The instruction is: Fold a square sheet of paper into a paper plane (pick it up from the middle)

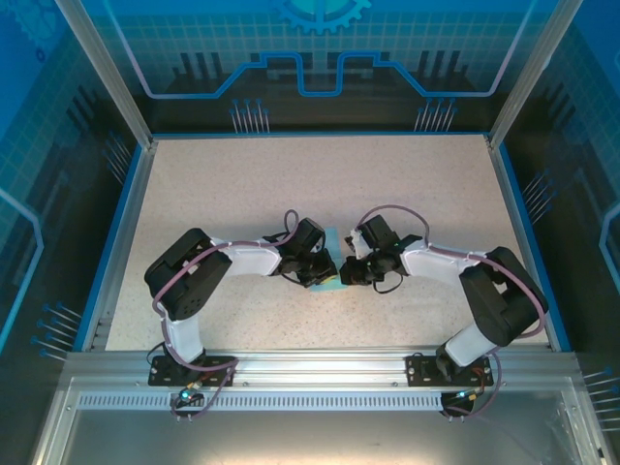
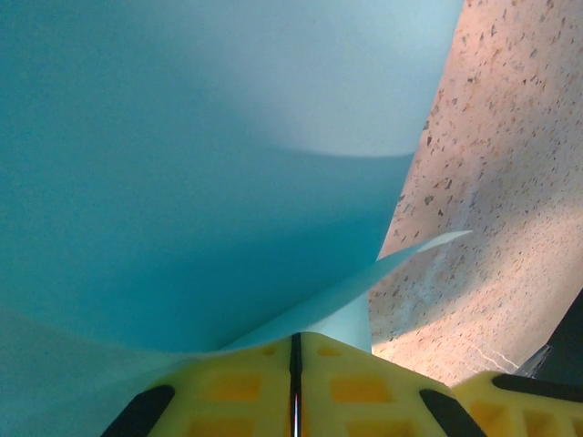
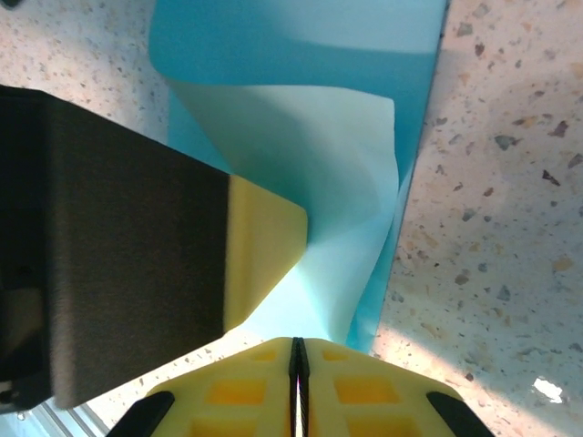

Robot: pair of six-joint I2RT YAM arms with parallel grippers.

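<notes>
The square sheet of paper point(image 1: 332, 237) is light blue and sits mid-table, bent upward between my two grippers. My left gripper point(image 1: 323, 273) reaches in from the left and my right gripper point(image 1: 342, 271) from the right, tips almost meeting. In the left wrist view the sheet of paper point(image 2: 182, 164) curls up close over the left gripper point(image 2: 295, 341), whose yellow jaws are pressed together on its edge. In the right wrist view the buckled sheet of paper point(image 3: 310, 182) runs down into the right gripper point(image 3: 296, 344), also shut on it. The left gripper's yellow finger point(image 3: 264, 237) touches the sheet beside it.
The speckled beige table point(image 1: 291, 174) has a blue rim point(image 1: 124, 232) on the left, right and far sides. An aluminium rail point(image 1: 320, 368) carrying both arm bases runs along the near edge. Glass walls enclose the cell.
</notes>
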